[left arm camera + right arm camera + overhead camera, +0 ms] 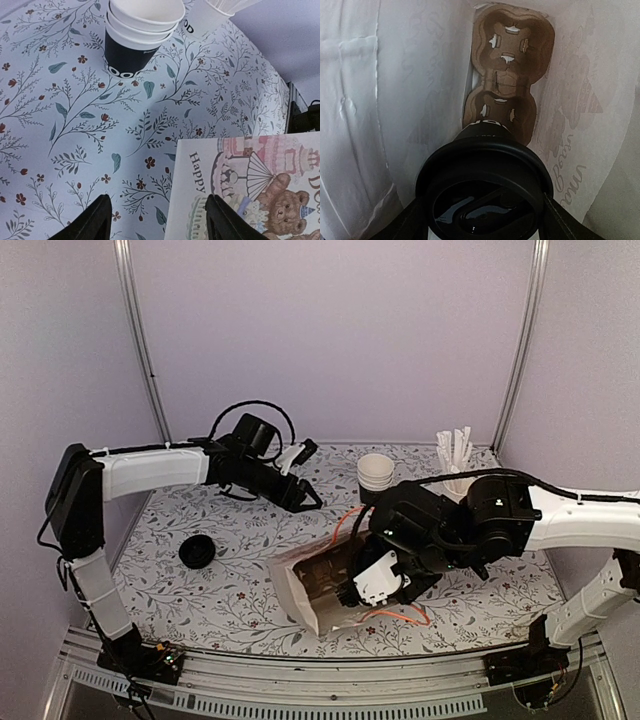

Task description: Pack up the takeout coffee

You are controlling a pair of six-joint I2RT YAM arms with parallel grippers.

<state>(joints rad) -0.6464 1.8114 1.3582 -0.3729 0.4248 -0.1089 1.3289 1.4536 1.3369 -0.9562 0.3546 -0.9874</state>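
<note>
The takeout coffee [485,185], seen from above by its black lid, is inside the white paper bag [305,592], which stands upright. My right gripper [485,222] reaches into the bag's mouth and is shut on the cup, one finger at each side of the lid. Below the cup, at the bag's bottom, lies a brown cardboard cup carrier [507,75]. My left gripper [157,220] hangs open over the floral tablecloth with nothing between its fingers; its right finger [225,220] is over the bag's printed side [250,190]. In the top view the left gripper [308,478] is up and left of the bag.
A stack of nested lidless cups [375,476] stands behind the bag, also in the left wrist view [140,35]. A white cup with pale sticks [455,468] is at the back right. A loose black lid [197,551] lies on the table's left side.
</note>
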